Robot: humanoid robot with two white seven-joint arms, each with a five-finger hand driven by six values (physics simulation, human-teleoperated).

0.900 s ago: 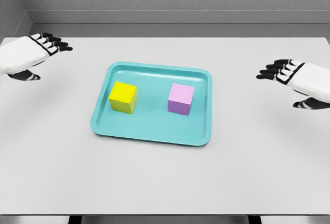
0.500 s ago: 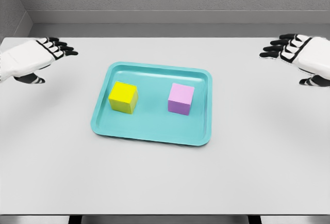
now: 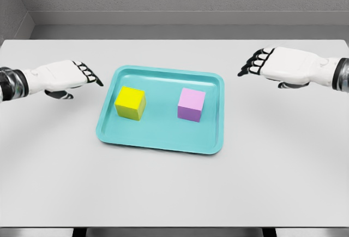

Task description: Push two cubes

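White hands now nearer teal tray

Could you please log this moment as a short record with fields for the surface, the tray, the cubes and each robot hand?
surface: white table
tray: teal tray, mid-table
yellow cube: yellow cube, left part of the tray
pink cube: pink cube, right part, apart from the yellow one
left robot hand: left robot hand, open, outside the tray's left edge, touching nothing
right robot hand: right robot hand, open, beyond the tray's right far corner
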